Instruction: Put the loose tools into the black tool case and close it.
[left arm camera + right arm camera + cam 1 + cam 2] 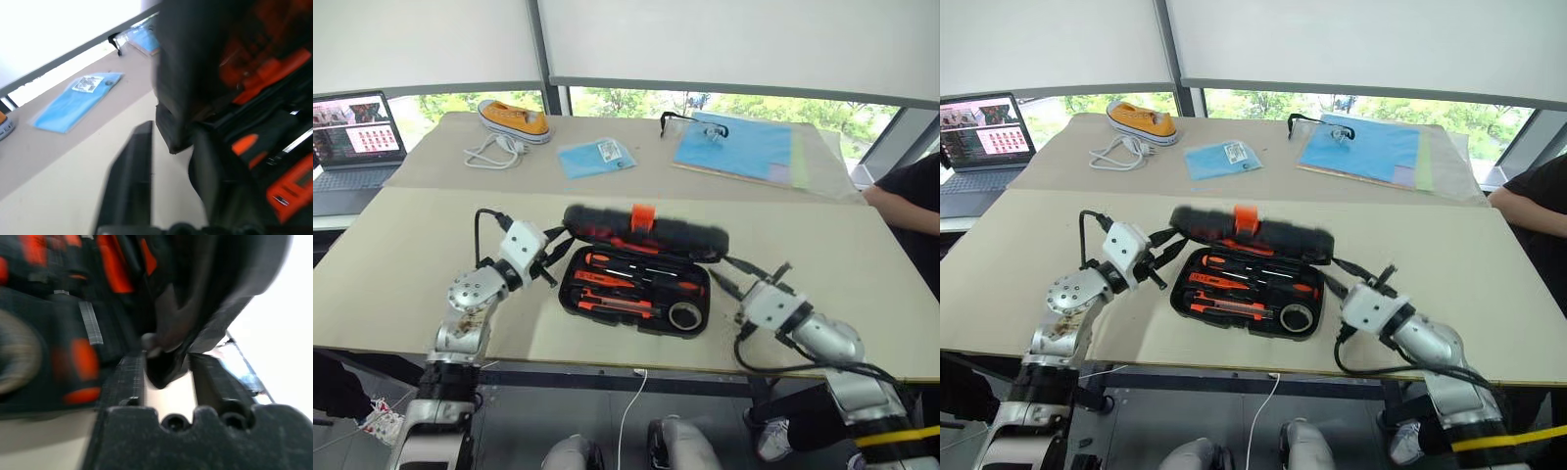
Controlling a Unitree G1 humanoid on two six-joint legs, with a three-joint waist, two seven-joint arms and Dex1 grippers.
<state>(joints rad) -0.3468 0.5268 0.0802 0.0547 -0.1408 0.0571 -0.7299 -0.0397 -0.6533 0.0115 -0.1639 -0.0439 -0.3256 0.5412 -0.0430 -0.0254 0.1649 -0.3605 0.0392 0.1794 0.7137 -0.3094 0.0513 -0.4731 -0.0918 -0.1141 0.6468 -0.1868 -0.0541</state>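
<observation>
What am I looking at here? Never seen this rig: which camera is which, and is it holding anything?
It is a humanoid robot with two arms, each ending in a two-fingered black pincer. The two wide pictures come from the two eyes of its head camera, looking down over a beige table. The two close-ups come from cameras on its wrists, looking along the fingers.

In the middle lies a flat black plastic tool case with its lid half raised. Inside are orange-and-black screwdrivers and a small light grey tape roll. The left pincer and right pincer sit at the case's two ends. Both are holding the lid, each with a lid corner gripped between its fingers.

Further back are a grey laptop, a yellow canvas shoe and a blue folder.
</observation>
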